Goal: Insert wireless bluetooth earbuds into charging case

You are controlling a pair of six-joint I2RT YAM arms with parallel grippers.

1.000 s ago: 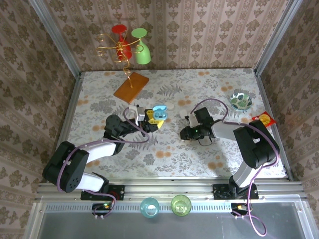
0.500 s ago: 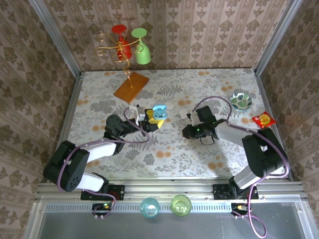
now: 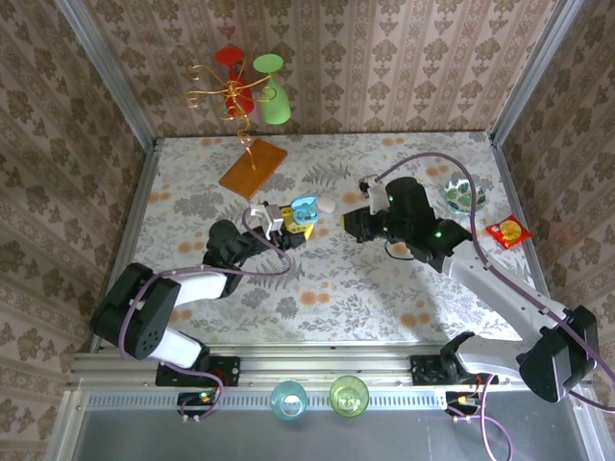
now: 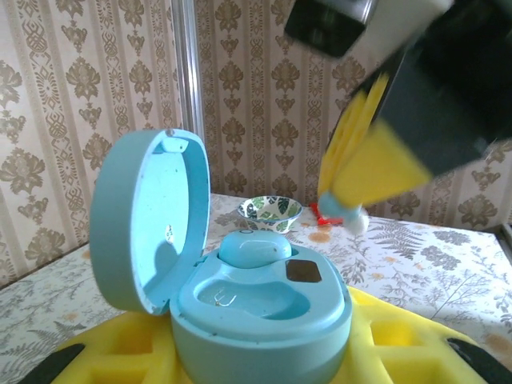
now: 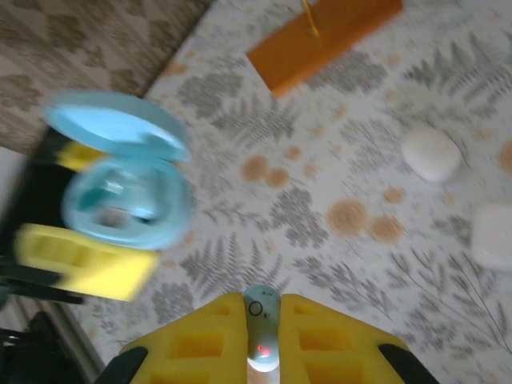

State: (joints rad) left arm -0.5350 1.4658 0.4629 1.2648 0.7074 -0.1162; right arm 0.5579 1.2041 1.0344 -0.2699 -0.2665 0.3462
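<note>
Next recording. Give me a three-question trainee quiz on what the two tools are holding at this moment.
1. True or false: the blue charging case has its lid shut.
2. The right tool grips: A) an earbud, B) a spoon, C) a battery?
3. Which arm's tool holds the case?
Key: 1 false, the lid stands open; 2 A; 3 the left tool.

Pale-blue charging case (image 4: 264, 320): smooth plastic, slight sheen. Earbud (image 5: 262, 336): glossy plastic. Yellow right tool pads (image 5: 188, 348): matt plastic. Surface (image 3: 336, 288): matt floral print. Stand base (image 3: 253, 169): wood-look.
</note>
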